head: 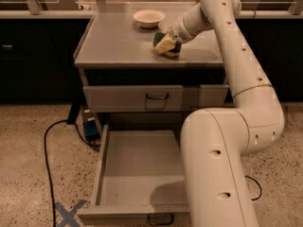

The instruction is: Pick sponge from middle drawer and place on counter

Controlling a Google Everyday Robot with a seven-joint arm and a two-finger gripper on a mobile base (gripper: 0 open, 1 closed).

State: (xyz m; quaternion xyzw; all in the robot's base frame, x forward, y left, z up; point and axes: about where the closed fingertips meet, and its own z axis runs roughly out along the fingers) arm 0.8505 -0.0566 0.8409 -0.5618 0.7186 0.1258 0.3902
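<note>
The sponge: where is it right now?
In the camera view the sponge is at the gripper, down at the counter top toward its right side, just in front of the white bowl.
</note>
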